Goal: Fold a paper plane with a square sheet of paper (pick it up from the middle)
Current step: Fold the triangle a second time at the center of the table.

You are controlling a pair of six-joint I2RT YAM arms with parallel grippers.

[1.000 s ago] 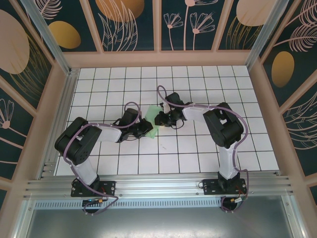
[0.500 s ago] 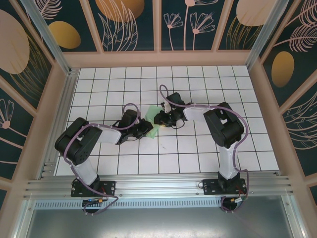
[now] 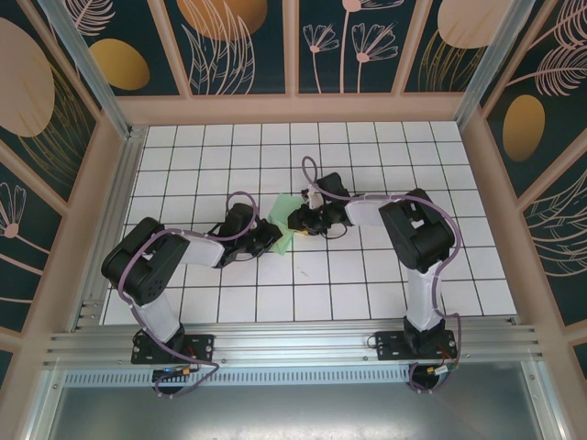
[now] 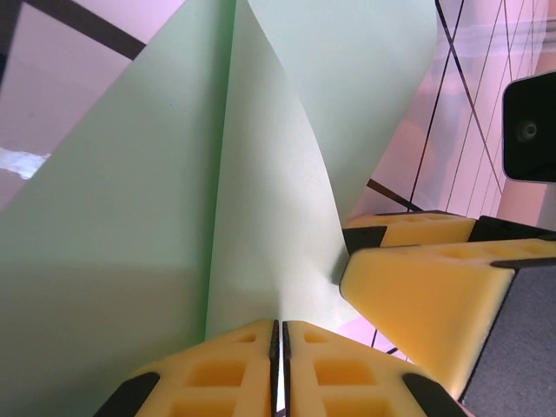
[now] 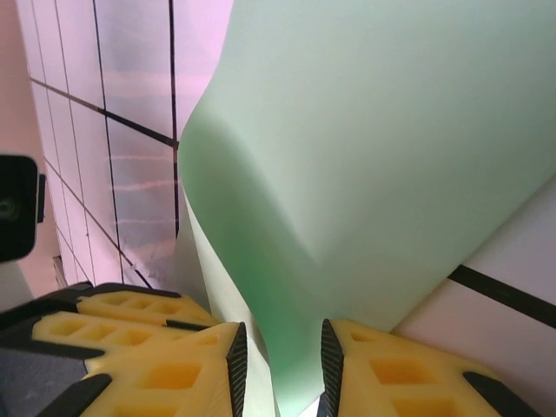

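You have the square sheet of paper (image 3: 286, 225) near the middle of the table (image 3: 385, 147), between your 2 arms. The left gripper (image 3: 269, 236) sits at the sheet's near-left side and the right gripper (image 3: 299, 220) at its right side, so the sheet lies between the 2, and both touch it.

From the left wrist, 1 edge of the sheet runs into the seam between that gripper's pads (image 4: 226, 373), and the right gripper's pads lie just to the right. From the right wrist, the sheet passes between the parted fingers (image 5: 408, 373) and spreads ahead, with the left gripper's pads at lower left.

Both arm bases stand at the table's near edge, well apart.
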